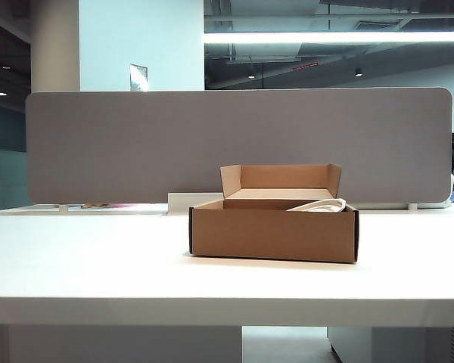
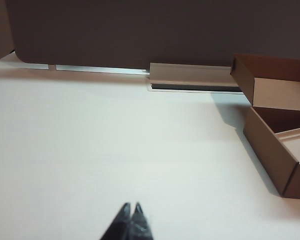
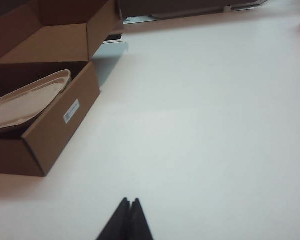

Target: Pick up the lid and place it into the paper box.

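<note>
2 grippers, both off the load. Your left gripper (image 2: 131,216) hangs over bare table (image 1: 83,257), tips pressed together, well apart from the paper box (image 1: 272,231). Mid-table, the lid (image 1: 318,205) already rests tilted inside the box, 1 edge on the rim. Your right gripper (image 3: 129,214) is pressed together too, empty, beside the box. Placement looks done; I'd judge you only need to park.

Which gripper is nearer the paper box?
The right gripper. The left gripper and right gripper, both shut and empty, hang over bare table on opposite sides of the paper box, which holds the lid; neither touches it.
</note>
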{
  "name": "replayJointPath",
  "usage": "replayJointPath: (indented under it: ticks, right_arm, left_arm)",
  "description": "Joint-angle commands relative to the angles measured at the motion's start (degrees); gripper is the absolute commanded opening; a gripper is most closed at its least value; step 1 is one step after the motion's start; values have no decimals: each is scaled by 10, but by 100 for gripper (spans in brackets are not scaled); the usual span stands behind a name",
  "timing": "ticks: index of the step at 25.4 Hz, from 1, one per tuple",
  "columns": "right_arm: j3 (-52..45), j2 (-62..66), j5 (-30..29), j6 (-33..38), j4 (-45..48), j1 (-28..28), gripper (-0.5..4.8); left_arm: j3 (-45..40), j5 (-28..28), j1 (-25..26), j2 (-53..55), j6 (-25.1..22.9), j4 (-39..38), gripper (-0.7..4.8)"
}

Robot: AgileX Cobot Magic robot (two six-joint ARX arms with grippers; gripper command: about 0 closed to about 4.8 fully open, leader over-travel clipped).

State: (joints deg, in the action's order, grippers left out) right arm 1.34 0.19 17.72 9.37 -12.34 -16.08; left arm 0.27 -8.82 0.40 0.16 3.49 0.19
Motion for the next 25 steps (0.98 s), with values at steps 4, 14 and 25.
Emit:
replayJointPath:
  ticks: [4,14,25]
  right_arm:
    - [-1,-1,-79,-2,3,86,-3]
    - [-8,-2,-154,-33,27,165,-3]
    - [-13,-2,-177,-82,64,166,-2]
  left_arm:
    - [2,-2,0,1,0,5,-5]
    - [2,-2,0,1,0,5,-5]
    - [2,-2,0,1,0,5,-5]
